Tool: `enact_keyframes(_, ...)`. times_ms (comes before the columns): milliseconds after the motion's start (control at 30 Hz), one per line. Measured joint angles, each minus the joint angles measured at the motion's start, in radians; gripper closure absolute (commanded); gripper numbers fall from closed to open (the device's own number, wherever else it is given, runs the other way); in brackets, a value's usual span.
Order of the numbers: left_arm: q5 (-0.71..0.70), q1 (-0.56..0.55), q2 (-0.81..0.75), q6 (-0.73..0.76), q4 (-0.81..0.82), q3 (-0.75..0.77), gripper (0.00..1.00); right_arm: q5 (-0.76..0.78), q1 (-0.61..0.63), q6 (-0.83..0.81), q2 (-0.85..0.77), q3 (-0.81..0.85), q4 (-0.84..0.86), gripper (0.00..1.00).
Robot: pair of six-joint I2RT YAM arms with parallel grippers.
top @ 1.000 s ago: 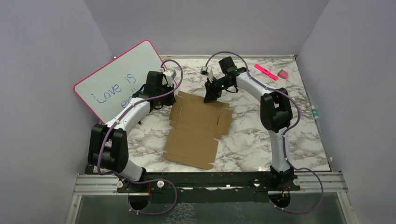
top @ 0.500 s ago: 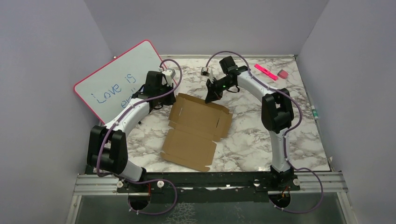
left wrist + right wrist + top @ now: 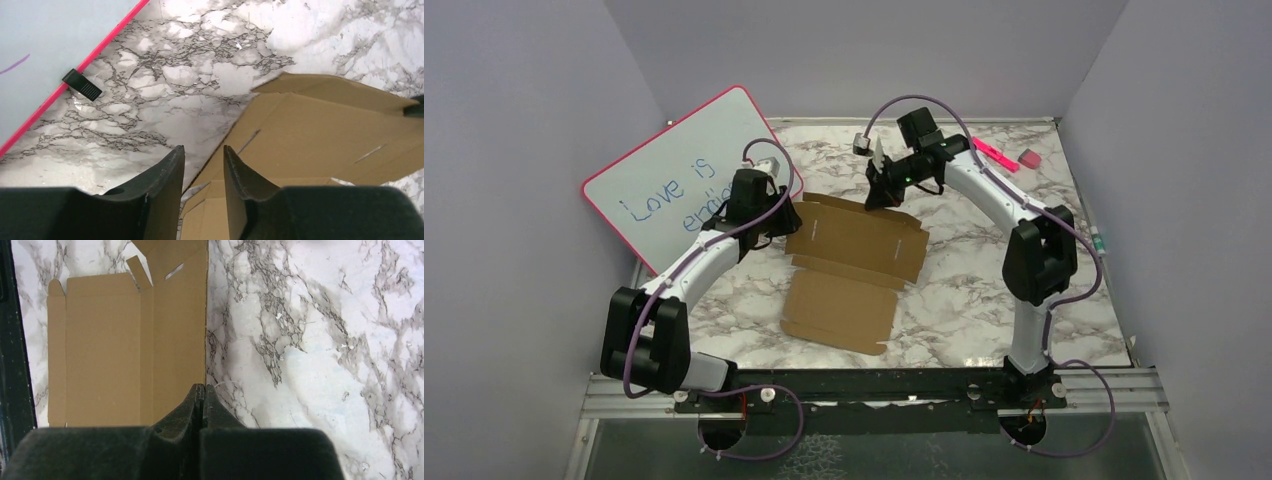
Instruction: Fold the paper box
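Spanning the enclosure's floor, a white, grey-veined marble-patterned surface [image 3: 984, 290] is carrying everything listed below.

1. Large pink-framed rectangular whiteboard [image 3: 674, 170]: leaning at the far left, showing blue handwriting that begins "Love is"; its lower corner is being hidden by the left arm.
2. Left arm [image 3: 694, 265], white and black: reaching forward from the near edge toward the sheet's left far corner.
3. Right arm [image 3: 1004, 205], white and black: arching forward and inward to the sheet's far edge.
4. Plain brown cardboard paper box [image 3: 854, 250]: a die-cut sheet with flaps, slots and creases, unfolded and partly lifted at the middle of the surface between the two arms. Its long panel is pointing toward the arm bases and its wider flapped section is tilting up farther away.
5. Left gripper [image 3: 202, 148]: black fingers [image 3: 165, 180] standing slightly spread, with the sheet's edge showing through the narrow gap and nothing being pinched.
6. Right gripper [image 3: 201, 387]: black fingers [image 3: 185, 410] pressing fully together, pinching the paper box at its edge, which is running straight into their seam.
7. Pink highlighter pen [image 3: 994, 155]: lying at the far right, beyond the right arm.
8. Small pink eraser block [image 3: 1030, 158]: resting just beside the pen.
9. Small black ribbed clip [image 3: 81, 83]: sitting on the whiteboard's pink frame.
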Motion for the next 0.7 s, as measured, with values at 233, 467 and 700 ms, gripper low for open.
enact_keyframes(233, -0.05, 0.0, -0.013, -0.095, 0.11, -0.074, 0.56, 0.077, 0.037, -0.061, -0.096, -0.06, 0.007, 0.99)
enact_keyframes(467, -0.08, -0.002, -0.009, -0.13, 0.184, -0.077, 0.45, 0.121, 0.065, -0.122, -0.203, -0.154, 0.058, 0.99)
enact_keyframes(700, -0.101, -0.002, -0.057, -0.134, 0.208, -0.108, 0.32, 0.207, 0.098, -0.184, -0.215, -0.172, 0.088, 0.99)
